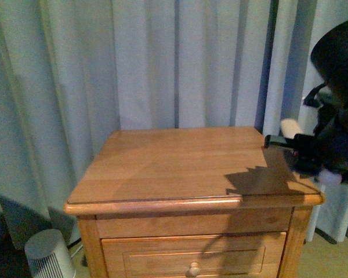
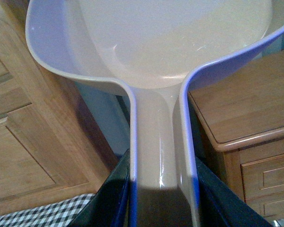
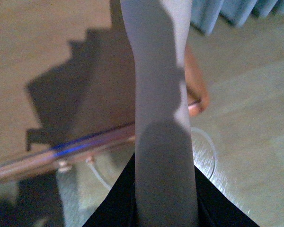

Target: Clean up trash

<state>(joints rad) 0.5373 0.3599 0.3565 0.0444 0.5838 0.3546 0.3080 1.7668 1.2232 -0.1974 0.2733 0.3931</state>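
Curtains back the wooden table: left gripper clamps dustpan beside the table, right gripper clamps grey handle over the table's front-right corner; trash unseen in any view, so sweeping seems pending and it must be located first.

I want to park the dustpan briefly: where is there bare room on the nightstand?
The nightstand top is bare from the curtain to its front edge. Crowded only at the right edge, where the right gripper holds a grey handle over it.
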